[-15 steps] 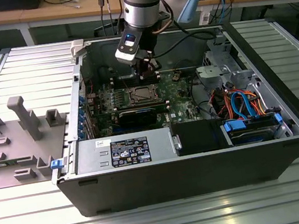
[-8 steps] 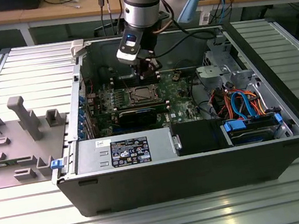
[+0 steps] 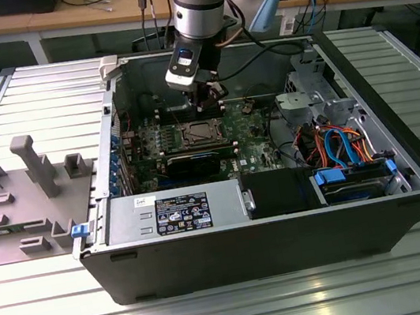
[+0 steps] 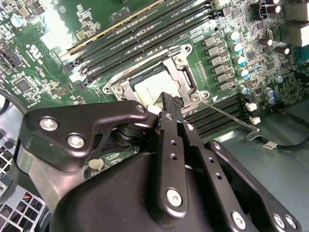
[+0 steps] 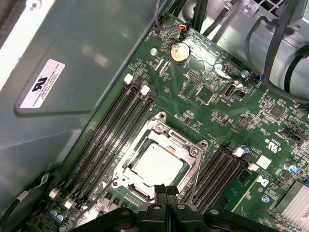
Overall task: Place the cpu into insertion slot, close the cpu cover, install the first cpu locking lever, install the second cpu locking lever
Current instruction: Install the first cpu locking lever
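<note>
The cpu [image 5: 157, 163] lies flat in the insertion slot [image 3: 201, 133] on the green motherboard [image 5: 212, 96], its silver top showing through the window of the cpu cover [image 5: 189, 145]. The cover lies down over the chip. In the second wrist view the cpu [image 4: 150, 89] sits inside the same cover [image 4: 182, 72]. A thin wire lever [image 4: 227, 113] sticks out from the socket's corner over the memory slots. My gripper [image 5: 166, 192] hangs just above the socket's edge, fingers pressed together with nothing between them. In the exterior view my gripper [image 3: 208, 98] is inside the case, above the socket.
The open computer case [image 3: 124, 219] surrounds the board. Long black memory slots [image 5: 116, 125] flank the socket, and a coin battery [image 5: 178, 52] lies further along the board. Cable bundles [image 3: 336, 145] and drive bays fill the exterior view's right. A grey fixture [image 3: 27, 162] stands outside on the exterior view's left.
</note>
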Available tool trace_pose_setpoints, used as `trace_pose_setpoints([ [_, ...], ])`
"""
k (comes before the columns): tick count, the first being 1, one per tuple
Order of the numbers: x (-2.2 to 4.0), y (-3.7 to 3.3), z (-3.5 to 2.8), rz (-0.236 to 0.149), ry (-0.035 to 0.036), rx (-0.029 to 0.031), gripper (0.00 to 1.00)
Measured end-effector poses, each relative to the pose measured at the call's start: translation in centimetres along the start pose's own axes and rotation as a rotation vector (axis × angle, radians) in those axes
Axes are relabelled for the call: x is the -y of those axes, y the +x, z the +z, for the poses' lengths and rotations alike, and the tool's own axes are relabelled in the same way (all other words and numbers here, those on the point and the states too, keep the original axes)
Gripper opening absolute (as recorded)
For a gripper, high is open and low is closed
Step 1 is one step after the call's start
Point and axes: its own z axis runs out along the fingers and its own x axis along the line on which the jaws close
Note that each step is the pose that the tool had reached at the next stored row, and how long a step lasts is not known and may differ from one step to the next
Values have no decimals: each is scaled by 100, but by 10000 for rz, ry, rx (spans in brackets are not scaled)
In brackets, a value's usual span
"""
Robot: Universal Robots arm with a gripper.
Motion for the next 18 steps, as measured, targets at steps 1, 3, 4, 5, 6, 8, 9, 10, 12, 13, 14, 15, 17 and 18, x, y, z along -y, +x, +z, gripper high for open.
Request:
trace_pose_setpoints([
  [1, 0, 0, 0, -27, 1, 1, 11],
  [3, 0, 0, 0, -119, 3, 7, 11],
  [4, 0, 0, 0, -144, 4, 9, 11],
  [5, 0, 0, 0, -179, 5, 11, 11],
  [6, 0, 0, 0, -206, 6, 13, 11],
  [8, 0, 0, 0, -261, 7, 16, 11],
  [9, 0, 0, 0, -291, 8, 17, 11],
  [10, 0, 0, 0, -314, 9, 19, 11],
  [12, 0, 0, 0, -363, 11, 22, 11],
  [13, 0, 0, 0, -388, 11, 23, 11],
  [14, 0, 0, 0, -413, 11, 25, 11],
  [15, 0, 0, 0, -451, 13, 27, 11],
  [17, 0, 0, 0, -495, 14, 30, 11],
  [18, 0, 0, 0, -520, 15, 32, 11],
])
